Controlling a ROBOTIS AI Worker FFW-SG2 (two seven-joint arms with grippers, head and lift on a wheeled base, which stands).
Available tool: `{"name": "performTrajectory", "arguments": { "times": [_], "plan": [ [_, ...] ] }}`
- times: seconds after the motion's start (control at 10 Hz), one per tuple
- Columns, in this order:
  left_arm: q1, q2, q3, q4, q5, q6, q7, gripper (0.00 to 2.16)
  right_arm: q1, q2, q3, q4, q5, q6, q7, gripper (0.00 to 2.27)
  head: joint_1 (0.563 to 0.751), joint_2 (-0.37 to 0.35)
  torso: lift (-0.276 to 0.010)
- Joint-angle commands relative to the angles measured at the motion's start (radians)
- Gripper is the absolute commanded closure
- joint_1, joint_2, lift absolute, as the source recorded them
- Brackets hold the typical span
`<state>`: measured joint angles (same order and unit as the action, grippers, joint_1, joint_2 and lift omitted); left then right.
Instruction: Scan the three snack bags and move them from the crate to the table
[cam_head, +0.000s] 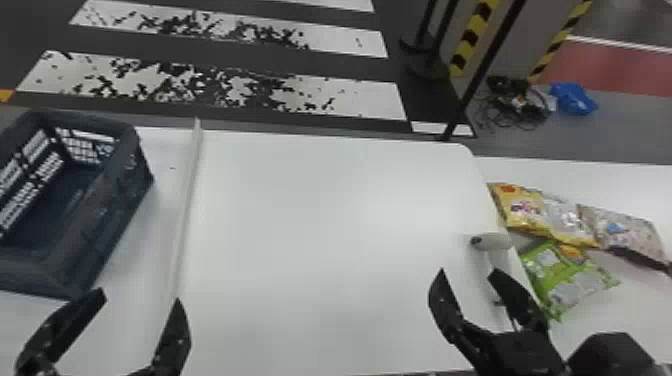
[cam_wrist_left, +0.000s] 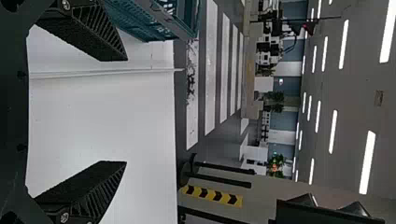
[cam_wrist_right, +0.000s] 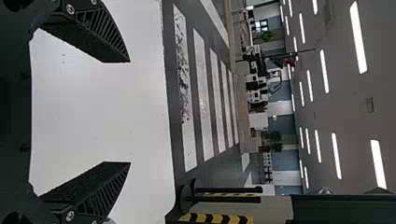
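Three snack bags at the right of your bench (cam_head: 310, 220); crate (cam_head: 117, 200) at the left.
Yellow bag (cam_head: 522, 210), touching the pinkish bag (cam_head: 625, 232) on its right; green bag (cam_head: 565, 282), nearer you. White scanner (cam_head: 495, 242), just left of the bags. Your left gripper (cam_head: 140, 296), near the crate: jaws wide apart, holding nothing. Your right gripper (cam_head: 468, 270), near the scanner: jaws wide apart, likewise unladen.

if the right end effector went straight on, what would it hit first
The way ahead of the right end effector looks free over the white surface, though its height is unclear.
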<state>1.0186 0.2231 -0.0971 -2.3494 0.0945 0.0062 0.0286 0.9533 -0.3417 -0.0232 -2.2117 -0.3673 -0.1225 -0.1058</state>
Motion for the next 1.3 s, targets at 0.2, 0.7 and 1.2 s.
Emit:
{"name": "performTrajectory", "arguments": {
  "times": [0.2,0.7,1.2],
  "plan": [
    [0.005,0.004,0.007,-0.007,0.019,-0.007,-0.015,0.09,0.015,0.003,-0.003,-0.022,0.007,-0.001,0.0,0.11,0.695,-0.173,-0.062],
    [0.005,0.004,0.008,-0.007,0.019,-0.022,-0.013,0.09,0.032,0.001,-0.004,-0.026,0.005,-0.038,0.0,0.11,0.695,-0.171,-0.062],
    [0.015,0.005,0.007,-0.015,0.019,-0.031,-0.013,0.09,0.047,0.001,-0.007,-0.029,0.007,-0.078,0.0,0.11,0.695,-0.181,-0.062]
  ]
}}
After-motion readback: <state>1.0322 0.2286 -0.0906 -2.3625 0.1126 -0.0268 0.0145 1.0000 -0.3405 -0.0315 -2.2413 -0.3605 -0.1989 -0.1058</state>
